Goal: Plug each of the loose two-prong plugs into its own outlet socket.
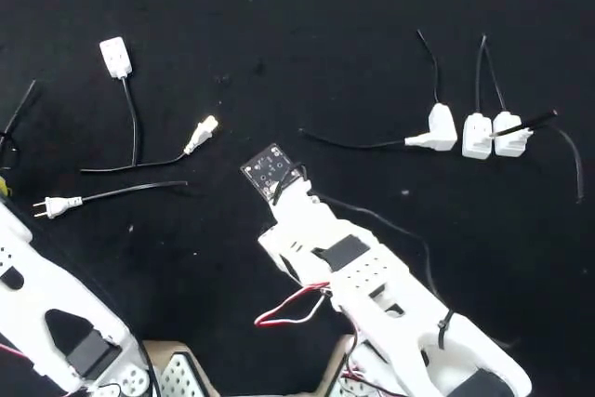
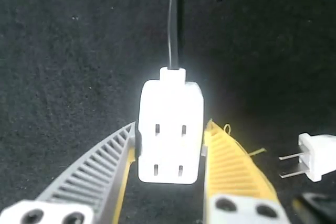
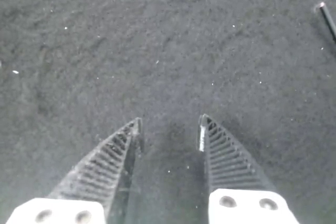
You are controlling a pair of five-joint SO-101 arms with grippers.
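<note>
Left wrist view: pinching a white outlet socket (image 2: pixel 169 135) by its two sides in the left tool (image 2: pixel 171 125), keeping the slotted face turned up to the camera, seemingly to steady it and leave every slot bare for a plug. Letting its black cord (image 2: pixel 173 19) trail straight away across the desk (image 2: pixel 63 51), clear of the fingers. Lying near, apart from the socket, a loose two-prong plug (image 2: pixel 314 157), prongs pointing toward it, likely the next to be mated. Right wrist view: hanging over bare desk with the right tool (image 3: pixel 170 119) spread and gripping nothing, apparently free to fetch a plug. High view: resting far left, a spare socket (image 1: pixel 115 56) and a corded plug (image 1: pixel 200 135), well apart from a white cluster (image 1: pixel 474 132) at far right, joined or not being impossible to tell. Leaving a broad bare stretch mid-desk, though crossed by the right arm (image 1: pixel 372 276); keeping everything well inside the far edge.
</note>
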